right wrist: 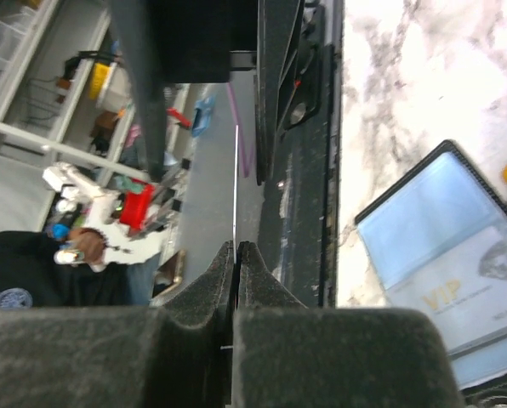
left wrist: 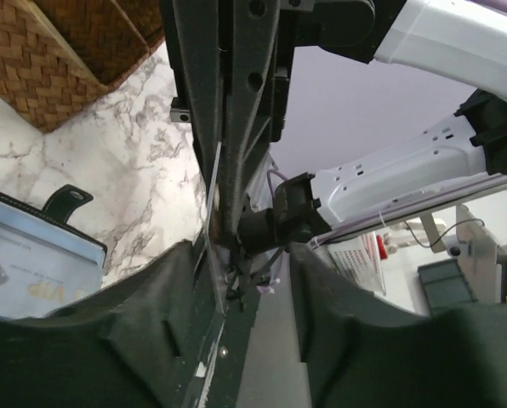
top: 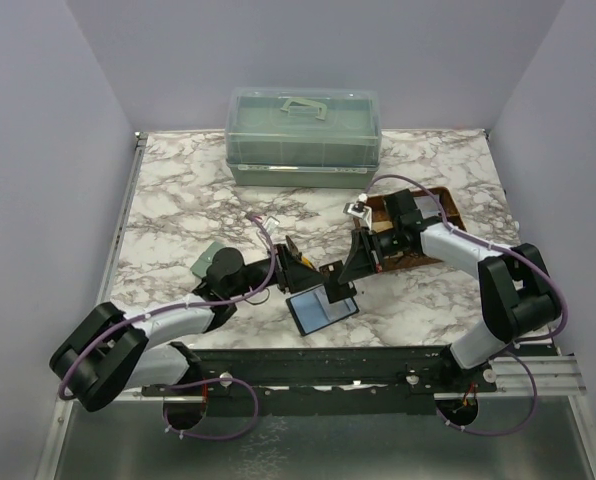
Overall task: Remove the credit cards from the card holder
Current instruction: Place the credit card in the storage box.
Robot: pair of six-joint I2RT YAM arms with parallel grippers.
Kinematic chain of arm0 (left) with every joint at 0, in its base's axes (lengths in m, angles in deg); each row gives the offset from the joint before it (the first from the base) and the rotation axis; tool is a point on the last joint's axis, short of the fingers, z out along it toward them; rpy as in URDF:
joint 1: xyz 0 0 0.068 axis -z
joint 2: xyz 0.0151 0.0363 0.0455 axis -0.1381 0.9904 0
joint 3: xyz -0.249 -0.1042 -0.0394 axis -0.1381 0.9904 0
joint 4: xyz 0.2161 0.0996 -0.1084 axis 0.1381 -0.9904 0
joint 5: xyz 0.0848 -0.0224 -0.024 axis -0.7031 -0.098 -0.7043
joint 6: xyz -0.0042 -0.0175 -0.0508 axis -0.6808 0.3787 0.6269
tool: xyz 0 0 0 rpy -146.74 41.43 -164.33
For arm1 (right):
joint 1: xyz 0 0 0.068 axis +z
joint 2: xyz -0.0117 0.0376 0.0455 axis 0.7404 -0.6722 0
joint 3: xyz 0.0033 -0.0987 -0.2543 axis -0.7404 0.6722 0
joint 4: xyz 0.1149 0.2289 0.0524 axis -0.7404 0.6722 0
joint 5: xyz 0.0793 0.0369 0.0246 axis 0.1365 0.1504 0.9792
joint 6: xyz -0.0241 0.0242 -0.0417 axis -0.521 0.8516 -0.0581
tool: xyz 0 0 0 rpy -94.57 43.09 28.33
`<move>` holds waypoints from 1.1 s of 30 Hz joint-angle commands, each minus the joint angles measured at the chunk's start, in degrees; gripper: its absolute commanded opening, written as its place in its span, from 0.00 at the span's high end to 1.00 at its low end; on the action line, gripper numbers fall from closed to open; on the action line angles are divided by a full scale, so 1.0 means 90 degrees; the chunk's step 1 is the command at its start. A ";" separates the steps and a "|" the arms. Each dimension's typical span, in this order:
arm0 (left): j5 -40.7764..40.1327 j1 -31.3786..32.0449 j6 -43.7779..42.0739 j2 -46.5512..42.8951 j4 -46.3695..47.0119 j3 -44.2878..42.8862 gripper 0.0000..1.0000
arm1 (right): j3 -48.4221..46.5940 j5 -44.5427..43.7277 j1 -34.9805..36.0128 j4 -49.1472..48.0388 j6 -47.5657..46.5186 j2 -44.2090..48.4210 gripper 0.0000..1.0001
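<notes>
r gripper [right wrist: 236,249] on card [right wrist: 236,183], holder [top: 323,308] open

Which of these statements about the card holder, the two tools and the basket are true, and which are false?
1. The card holder lies open on the table. True.
2. The right tool is shut on a thin card, seen edge-on. True.
3. The left tool is shut on the card holder. False: its fingers stand apart and hold nothing; the holder lies on the table beside it.
4. The wicker basket stands on the left side of the table. False: it stands on the right side, by the right arm.
5. Print reading VIP shows inside the card holder. True, in the right wrist view.
</notes>
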 commanded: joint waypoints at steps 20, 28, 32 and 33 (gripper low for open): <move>-0.2359 -0.0060 -0.0759 -0.3639 -0.2634 0.1296 0.01 | -0.2307 -0.4428 -0.2850 0.3050 -0.3768 0.1008 1.00; -0.2296 -0.0056 -0.1066 -0.3875 -0.3032 0.1363 0.01 | -0.3357 -0.6773 -0.2872 0.4379 -0.5929 0.0602 1.00; -0.2301 -0.0066 -0.1141 -0.3881 -0.3117 0.1331 0.01 | -0.3604 -0.7231 -0.2874 0.5089 -0.7128 0.0359 1.00; -0.2301 -0.0061 -0.1150 -0.3870 -0.3128 0.1318 0.01 | -0.3720 -0.7304 -0.2869 0.5319 -0.7377 0.0257 0.99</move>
